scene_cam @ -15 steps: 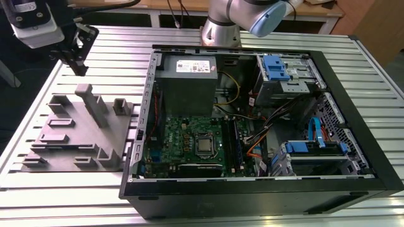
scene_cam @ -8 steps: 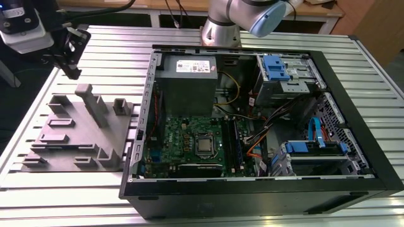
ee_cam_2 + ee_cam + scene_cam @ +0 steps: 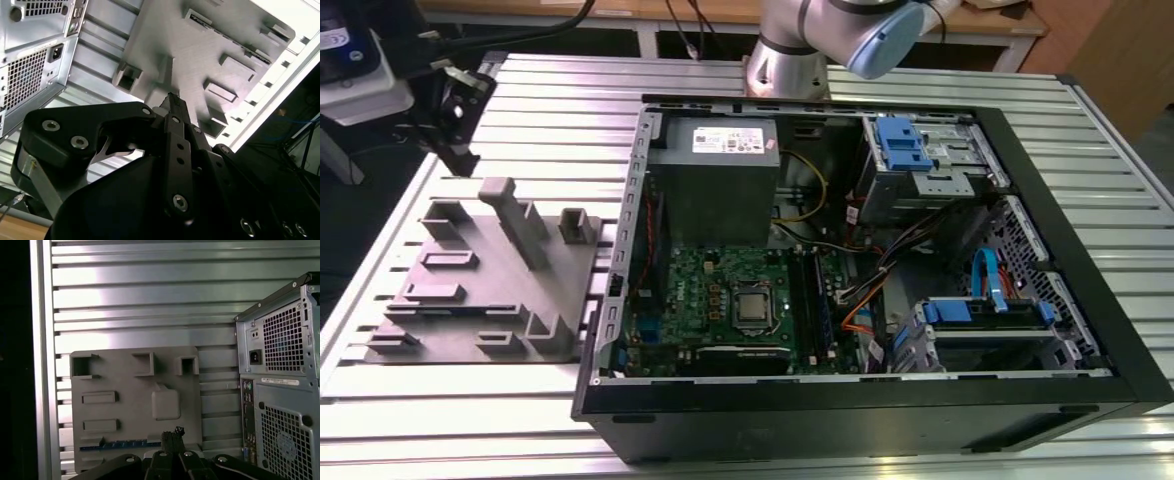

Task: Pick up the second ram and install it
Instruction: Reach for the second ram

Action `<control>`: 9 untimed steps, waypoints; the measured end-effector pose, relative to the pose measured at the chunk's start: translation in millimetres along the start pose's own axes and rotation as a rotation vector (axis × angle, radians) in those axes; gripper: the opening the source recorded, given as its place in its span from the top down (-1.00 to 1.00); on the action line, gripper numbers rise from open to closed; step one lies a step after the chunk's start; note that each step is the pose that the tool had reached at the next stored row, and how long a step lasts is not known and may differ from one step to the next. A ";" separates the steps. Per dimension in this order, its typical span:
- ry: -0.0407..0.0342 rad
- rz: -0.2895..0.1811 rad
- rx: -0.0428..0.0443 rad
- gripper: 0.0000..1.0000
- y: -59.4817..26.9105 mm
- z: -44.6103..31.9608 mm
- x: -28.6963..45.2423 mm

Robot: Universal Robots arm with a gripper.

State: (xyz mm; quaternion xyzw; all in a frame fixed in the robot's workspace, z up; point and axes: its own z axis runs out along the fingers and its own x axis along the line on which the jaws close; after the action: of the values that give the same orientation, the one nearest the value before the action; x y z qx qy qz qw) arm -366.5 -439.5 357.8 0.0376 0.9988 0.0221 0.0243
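1. Second ram [image 3: 120,444], a thin blue strip, lying in a long slot near one edge of the grey holder [image 3: 135,390] in the first wrist view.
2. Not held by anything.
3. Gripper [image 3: 172,436] up in the air above the holder, near one end of the ram but apart from it.
4. Jaws pressed together, it seems, with nothing between them.
5. Holder flat on the ribbed metal tabletop [image 3: 560,80], just beside the open computer case [image 3: 854,420].
6. Green motherboard [image 3: 707,300] lying inside the case.
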 end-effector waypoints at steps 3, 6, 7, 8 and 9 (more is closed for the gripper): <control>0.0000 0.000 0.0000 0.86 -2.6 1.9 4.0; 0.0001 0.000 0.0000 0.86 -5.3 4.4 7.3; 0.0001 0.000 0.0000 0.86 -6.3 5.4 8.4; 0.0000 0.000 0.0000 0.86 -7.2 6.5 9.5; 0.0000 0.000 0.0000 0.86 -8.1 7.4 10.5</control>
State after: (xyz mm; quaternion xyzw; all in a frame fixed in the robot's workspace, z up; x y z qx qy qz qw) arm -377.2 -446.5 349.5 0.0376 0.9988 0.0221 0.0243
